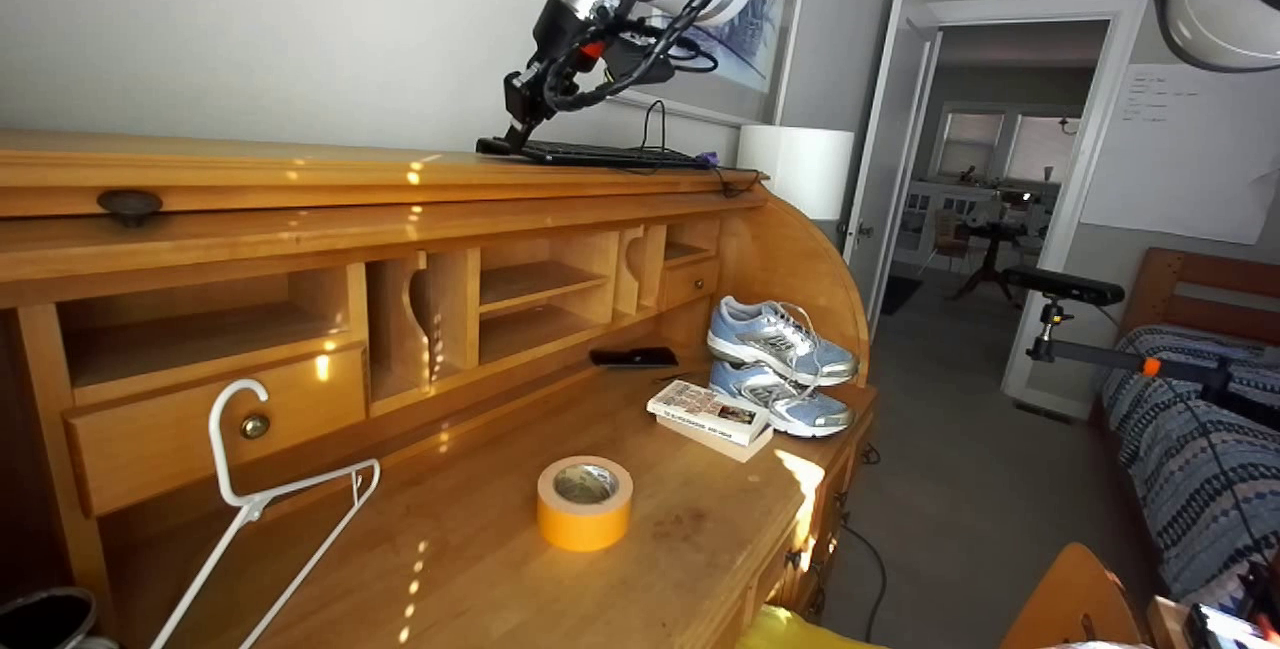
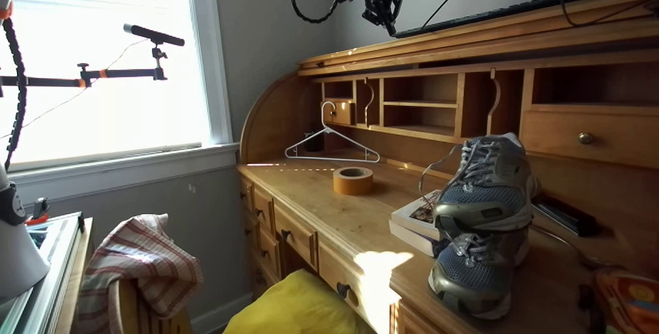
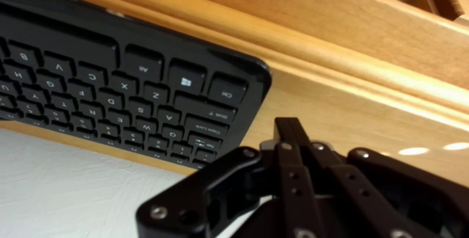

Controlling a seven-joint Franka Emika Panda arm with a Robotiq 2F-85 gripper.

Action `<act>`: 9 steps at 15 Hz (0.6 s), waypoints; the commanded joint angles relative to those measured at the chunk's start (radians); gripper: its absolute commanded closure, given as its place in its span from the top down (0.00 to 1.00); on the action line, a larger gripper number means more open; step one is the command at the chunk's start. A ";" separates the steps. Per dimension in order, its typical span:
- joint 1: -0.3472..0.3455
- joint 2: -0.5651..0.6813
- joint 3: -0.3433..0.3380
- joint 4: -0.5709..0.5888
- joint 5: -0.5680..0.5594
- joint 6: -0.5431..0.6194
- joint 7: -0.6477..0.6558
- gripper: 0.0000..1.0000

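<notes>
1. The roll-top desk (image 1: 500, 489) is the biggest thing around me: honey-coloured wood, with open cubbyholes behind its writing surface and a top ledge (image 1: 300, 151) running along the pale wall (image 3: 73, 194).
2. A white lampshade (image 1: 797, 174) stands just beyond the desk's end in an exterior view.
3. The black computer keyboard (image 3: 146, 91) lies keys up on the top ledge, lengthwise, between the wall and the moulded front edge. Its end with the Ctrl, Shift, Caps Lock and Tab keys is the one nearest me.
4. A white plastic clothes hanger (image 2: 328, 129) stands hook up at one end of the writing surface.
5. Two blue-and-silver running shoes (image 1: 778, 341) are stacked, one on the other, toward the opposite end.
6. My gripper (image 3: 287, 121) slants down over the ledge with its fingertips pressed together. They are just beside the keyboard's Ctrl end; whether they touch it or the wood, I cannot tell.
7. Two stacked paperbacks (image 1: 712, 414) lie just beside the shoes.
8. A roll of yellow-orange tape (image 1: 585, 526) lies flat between hanger and paperbacks.
9. A round brass-coloured knob (image 1: 255, 426) sits on a small drawer front.
</notes>
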 commanded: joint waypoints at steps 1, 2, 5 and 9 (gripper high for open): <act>-0.013 0.019 0.005 0.026 0.014 -0.005 -0.010 0.00; -0.015 0.019 0.003 0.028 0.012 -0.011 -0.007 0.00; -0.019 0.018 0.001 0.027 0.009 -0.015 -0.004 0.00; -0.026 0.021 0.001 0.030 0.010 -0.019 -0.003 0.00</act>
